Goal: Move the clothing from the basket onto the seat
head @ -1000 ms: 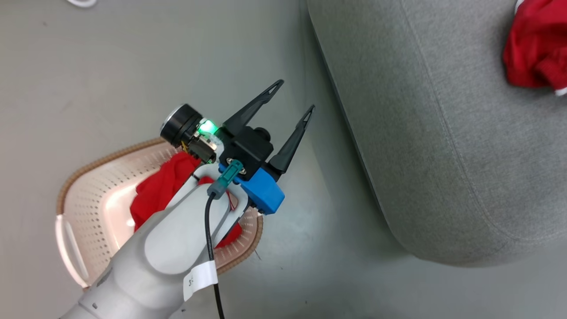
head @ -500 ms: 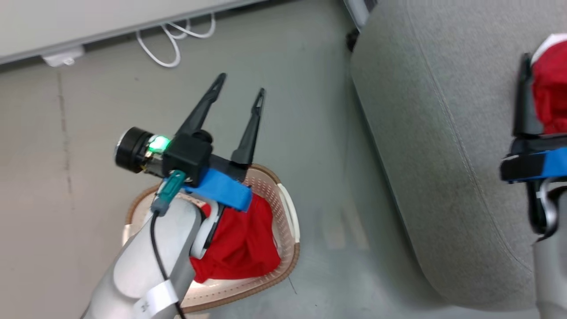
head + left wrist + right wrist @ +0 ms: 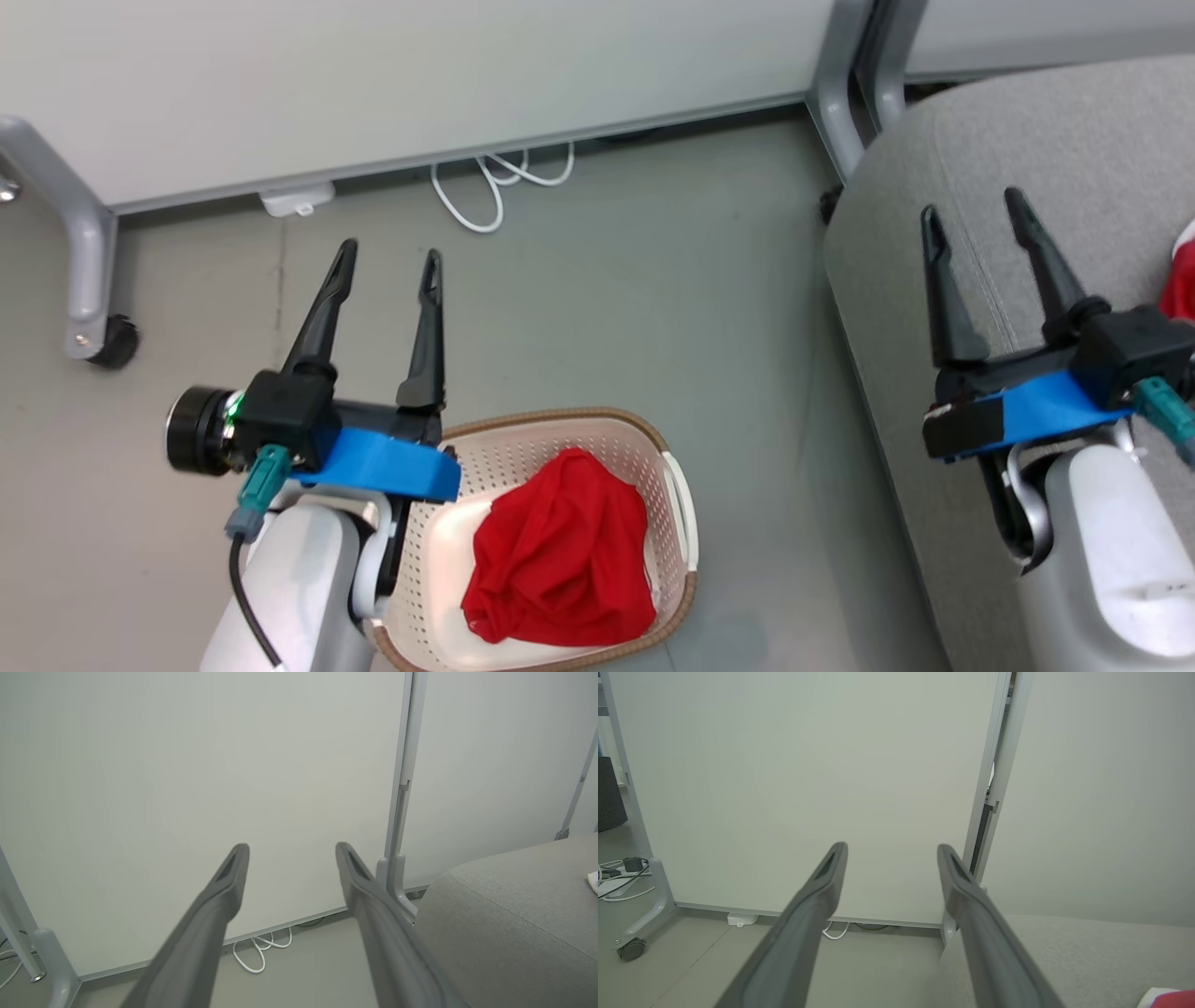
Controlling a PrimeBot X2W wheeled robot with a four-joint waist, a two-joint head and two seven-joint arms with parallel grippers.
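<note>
The grey seat (image 3: 1074,140) stands at the right, with one red garment (image 3: 1181,285) at its far right edge. The basket (image 3: 523,457) on the floor (image 3: 607,280) beside it holds the other red garment (image 3: 560,560). The left gripper (image 3: 390,250) near the basket and the right gripper (image 3: 971,203) over the seat have fingers spread apart, holding nothing.

No readable text, labels, brand marks, numbers or signs. Nothing legible in the head view or either wrist view.
</note>
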